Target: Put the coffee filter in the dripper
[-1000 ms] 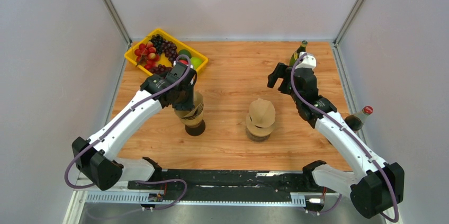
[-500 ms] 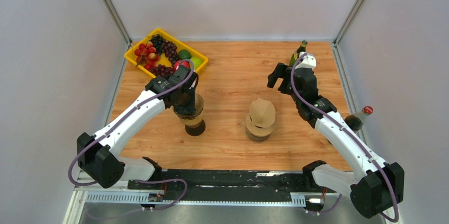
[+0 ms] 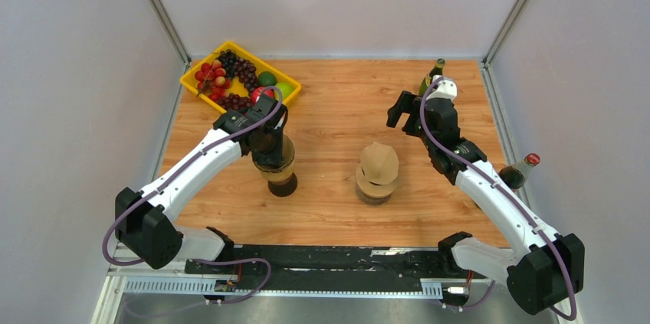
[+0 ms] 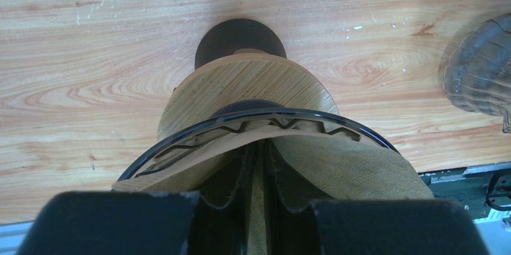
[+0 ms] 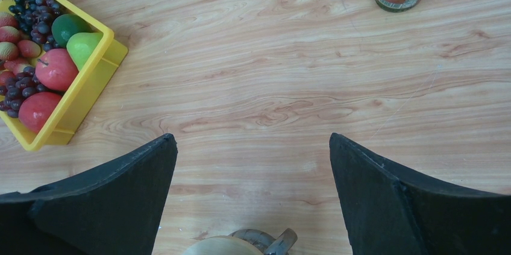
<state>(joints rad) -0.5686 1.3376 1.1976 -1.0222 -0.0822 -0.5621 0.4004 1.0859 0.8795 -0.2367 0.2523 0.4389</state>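
1. The left gripper (image 4: pixel 256 196) has its jaws nearly closed, pinching the middle fold of the brown paper coffee filter (image 4: pixel 337 164).
2. The filter sits partly down inside the clear glass dripper with a wooden collar (image 4: pixel 253 86). Its pleated edge shows just under the rim, and one side spreads over the rim on the near side.
3. The paper looks very light, soft and easily creased. It probably springs open once freed, so it likely needs to be low in the cone before letting go.
4. The upper fold is the best place to hold it, as the flaps would buckle.
5. The dripper looks top-heavy on its dark round base (image 4: pixel 240 35), so a hard push could tip it.
6. The right gripper (image 5: pixel 250 140) hovers spread wide over the wooden table (image 5: pixel 289 74), holding nothing.
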